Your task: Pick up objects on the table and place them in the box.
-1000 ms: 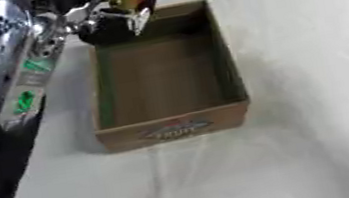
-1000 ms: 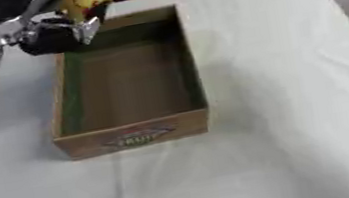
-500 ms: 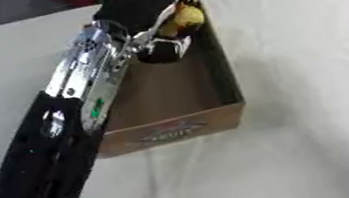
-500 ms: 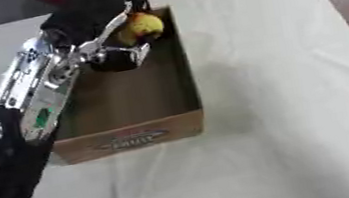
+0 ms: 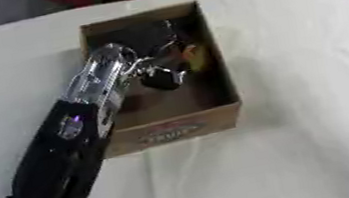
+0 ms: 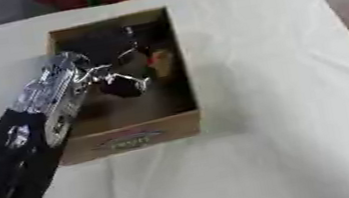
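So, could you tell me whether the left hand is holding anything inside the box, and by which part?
The left hand is down inside the box with a yellowish object at its fingers; blur hides whether they grip it, and where.

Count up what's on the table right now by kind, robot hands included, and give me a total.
Cardboard box: 1
Yellow-orange object inside the box, at the left hand: 1
Robot left hand, reaching into the box: 1
Robot right hand: 0 in view
Total: 3
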